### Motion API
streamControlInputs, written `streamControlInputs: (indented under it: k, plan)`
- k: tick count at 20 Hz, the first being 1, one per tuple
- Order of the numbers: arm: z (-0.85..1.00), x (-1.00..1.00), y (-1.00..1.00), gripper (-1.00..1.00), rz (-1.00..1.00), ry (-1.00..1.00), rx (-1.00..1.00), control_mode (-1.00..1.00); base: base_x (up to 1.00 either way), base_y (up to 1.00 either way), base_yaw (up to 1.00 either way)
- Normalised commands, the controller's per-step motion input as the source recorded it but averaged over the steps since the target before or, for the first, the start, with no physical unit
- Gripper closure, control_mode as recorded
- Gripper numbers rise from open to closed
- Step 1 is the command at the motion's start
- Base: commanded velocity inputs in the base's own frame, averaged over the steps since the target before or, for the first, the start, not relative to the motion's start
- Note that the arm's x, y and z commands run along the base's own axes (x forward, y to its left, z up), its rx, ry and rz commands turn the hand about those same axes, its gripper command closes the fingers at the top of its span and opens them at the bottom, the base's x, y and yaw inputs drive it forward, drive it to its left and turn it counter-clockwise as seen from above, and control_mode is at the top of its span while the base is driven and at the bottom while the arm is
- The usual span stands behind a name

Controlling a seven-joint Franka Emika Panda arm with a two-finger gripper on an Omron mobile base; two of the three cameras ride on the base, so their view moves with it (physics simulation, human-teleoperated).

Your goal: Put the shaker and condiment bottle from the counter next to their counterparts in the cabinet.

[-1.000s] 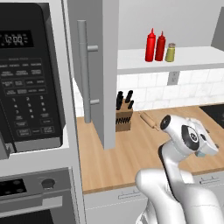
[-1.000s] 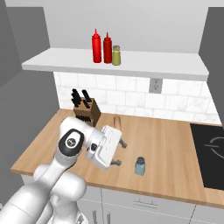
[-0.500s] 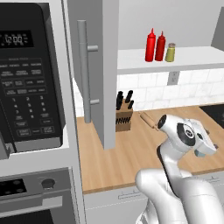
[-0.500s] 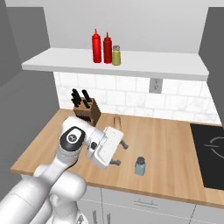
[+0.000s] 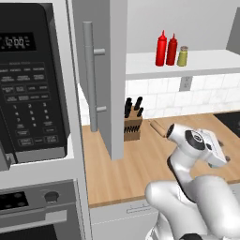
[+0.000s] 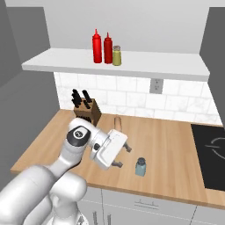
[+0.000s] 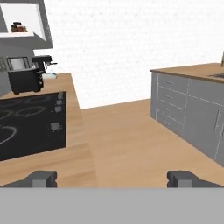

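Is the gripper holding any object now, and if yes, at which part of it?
Nothing is held. The gripper is open, with bare space between its fingers. The small pale blue-grey shaker jar stands alone on the wooden counter.

Two red squeeze bottles, one brighter (image 6: 96,45) and one darker (image 6: 107,48), stand on the cabinet shelf (image 6: 154,66), well above the jaws. One yellow-green shaker (image 6: 117,56) stands beside them. One blue-grey shaker (image 6: 140,167) sits on the wooden surface (image 6: 167,145), just beside the jaws. One knife block (image 6: 87,110) and one rolling pin (image 6: 117,123) lie beyond the jaws. One microwave (image 5: 33,89) and one oven (image 5: 37,206) are off to the side.
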Motion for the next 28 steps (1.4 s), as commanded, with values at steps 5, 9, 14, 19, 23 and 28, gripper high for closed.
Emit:
streamControlInputs:
  k: [5, 9, 14, 19, 23, 28]
  plan:
    - [-0.73, 0.09, 0.11, -1.0, 0.0, 0.02, -0.12, -1.0, 0.0, 0.0, 0.0]
    - [-0.75, 0.02, 0.01, -1.0, 0.0, 0.0, -0.09, -1.0, 0.0, 0.0, 0.0]
    - [-0.46, 0.0, 0.0, -1.0, 0.0, 0.0, -0.01, -1.0, 0.0, 0.0, 0.0]
    - [-0.23, 0.13, 0.0, -1.0, 0.0, 0.07, 0.0, -1.0, 0.0, 0.0, 0.0]
    - [-0.11, 0.42, 0.0, -1.0, 0.0, 0.06, -0.01, -1.0, 0.0, 0.0, 0.0]
    - [-0.28, 0.13, 0.0, -1.0, 0.0, 0.0, 0.0, -1.0, 0.0, 0.0, 0.0]
